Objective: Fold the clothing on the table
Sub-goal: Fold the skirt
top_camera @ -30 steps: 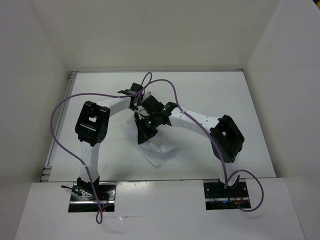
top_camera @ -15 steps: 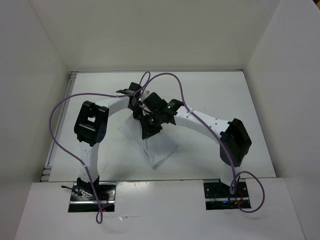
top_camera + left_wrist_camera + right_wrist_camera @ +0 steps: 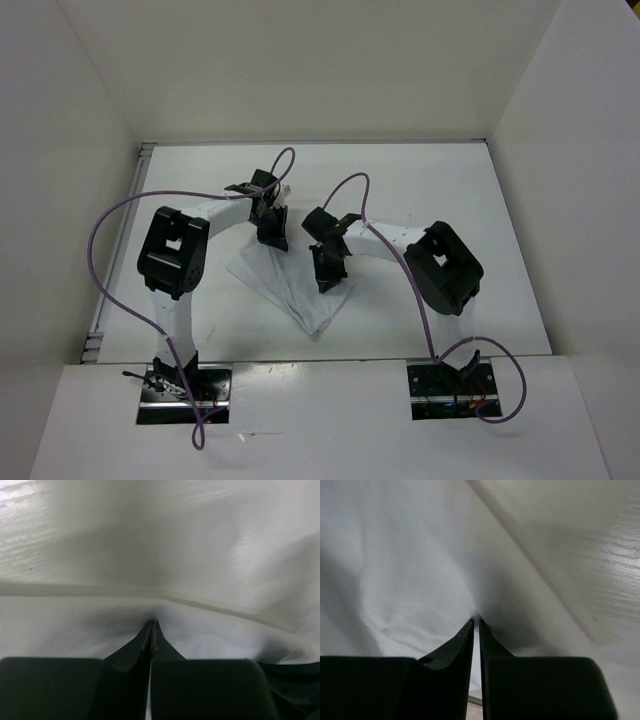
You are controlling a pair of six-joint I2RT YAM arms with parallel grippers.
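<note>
Both tools are clenched on the cloth: the left gripper (image 3: 272, 236) is closed completely, and the right gripper (image 3: 328, 280) is closed down to a very thin slit, each one with a small pinch of the clothing (image 3: 305, 308) at its tips. The table (image 3: 480, 220) is the largest thing and it carries everything. The left arm (image 3: 172, 255) rises from its base at the near edge on the left, bends at a high elbow and then reaches toward the middle of the table, with the wrist pointing down. The right arm (image 3: 445, 268) does the same from the near right side and reaches inward to the left, so the two wrists are near each other but apart. The clothing lies around the middle of the table, a little nearer to the near edge, and one corner of it points to that edge. The left gripper holds it at the far left part and the right gripper at the right part. In the left wrist view the fingers (image 3: 75, 685) meet, and the fabric draws into a small pucker with a fold line running across. In the right wrist view the fingertips (image 3: 466, 630) almost touch, and the white fabric gathers there.
</note>
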